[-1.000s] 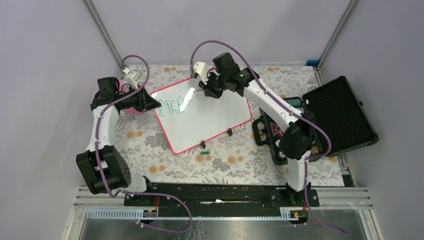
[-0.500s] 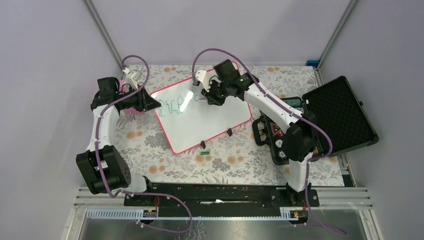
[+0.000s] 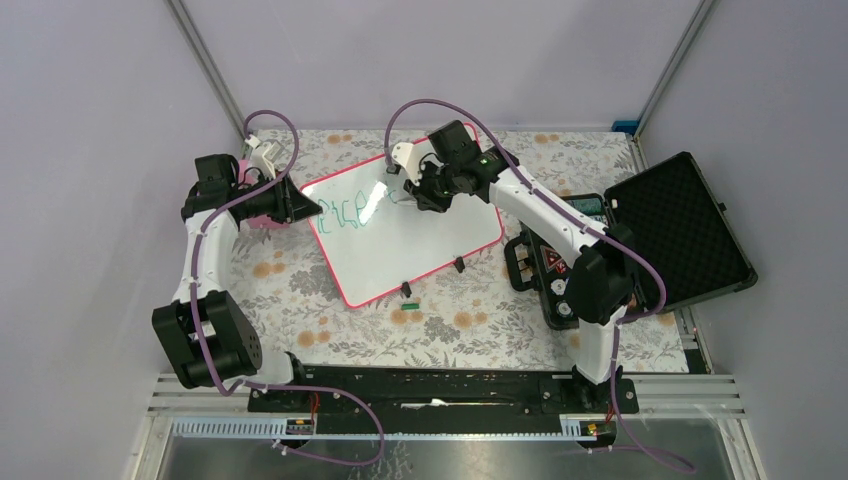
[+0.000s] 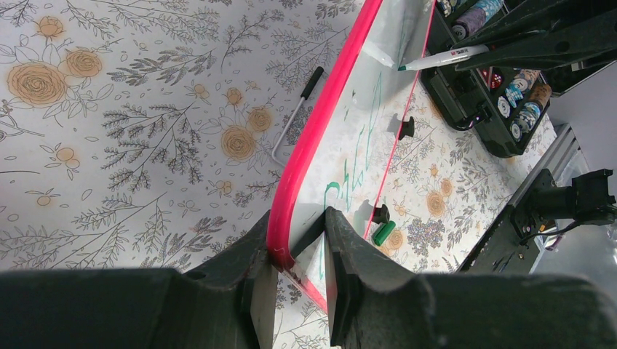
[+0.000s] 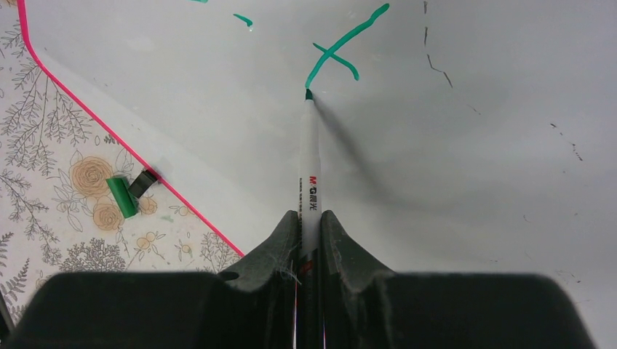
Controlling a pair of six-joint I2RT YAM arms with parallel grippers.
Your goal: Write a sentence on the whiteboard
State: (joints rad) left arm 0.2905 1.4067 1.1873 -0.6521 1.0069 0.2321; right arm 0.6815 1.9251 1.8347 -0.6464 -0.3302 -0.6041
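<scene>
Where the arm bases are bolted to the black rail (image 3: pixel 440 385) at the near edge, a matte cloth (image 3: pixel 300 290) printed with orange roses and grey sprigs covers the table. Just beyond, a small green cap (image 3: pixel 407 300) lies on the cloth just beside the near edge of the whiteboard (image 3: pixel 410 245), with a black clip (image 3: pixel 458 264) against the frame a little to its right. The board is a glossy white rectangle with rounded corners and a thin pink-red frame, skewed and tilted over the cloth at mid-table, its far side raised.

At its left corner the left gripper (image 4: pixel 300 231) is clamped narrowly on the frame, one dark finger on each face. The sentence (image 3: pixel 350 213), thin green-teal scrawl, runs across the far-left part of the board, just beside that grip. Farther in, the right gripper (image 5: pixel 309 225) pinches a slim white marker (image 5: pixel 309 160) between its black fingers; the green tip touches the board at the end of a crossed stroke, to the right of the written letters.

Right of the board stands an open black case (image 3: pixel 680 230) with a foam-lined lid, beside the right arm's elbow. Beneath the raised board a thin metal rod with a black handle (image 4: pixel 295 116) lies on the cloth.
</scene>
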